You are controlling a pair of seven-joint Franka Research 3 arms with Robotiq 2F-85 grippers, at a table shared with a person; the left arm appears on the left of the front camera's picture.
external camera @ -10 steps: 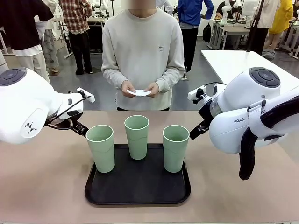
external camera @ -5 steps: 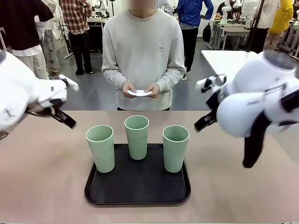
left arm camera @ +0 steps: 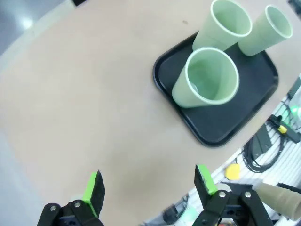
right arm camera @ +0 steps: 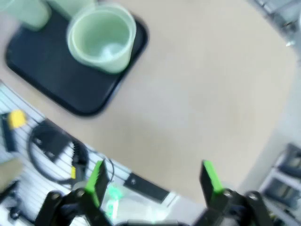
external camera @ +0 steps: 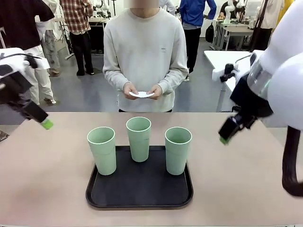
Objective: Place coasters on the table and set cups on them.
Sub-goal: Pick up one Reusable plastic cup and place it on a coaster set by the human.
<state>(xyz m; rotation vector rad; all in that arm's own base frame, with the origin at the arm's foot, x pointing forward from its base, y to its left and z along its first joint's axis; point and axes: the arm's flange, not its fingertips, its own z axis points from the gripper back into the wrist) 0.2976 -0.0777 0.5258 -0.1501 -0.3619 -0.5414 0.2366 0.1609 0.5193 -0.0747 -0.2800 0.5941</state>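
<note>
— Gripper status?
— Left gripper [left arm camera: 149, 182] and right gripper [right arm camera: 154, 181] are hovering, jaws apart, gripping nothing.
— Cups? Coasters?
— Cups [external camera: 138, 137] are standing upright on the black tray [external camera: 142, 198] at the table's [external camera: 47, 189] near edge. The person's hands [external camera: 129, 89] are holding the coasters [external camera: 141, 94] beyond the far edge.

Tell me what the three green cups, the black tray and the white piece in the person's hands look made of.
The cups: likely plastic, matte pale green, with thin even rims and no glassy shine. The tray: probably plastic, black with a soft sheen and a raised rounded rim. The white piece: thin and flat, perhaps paper, but too small to be sure.
</note>
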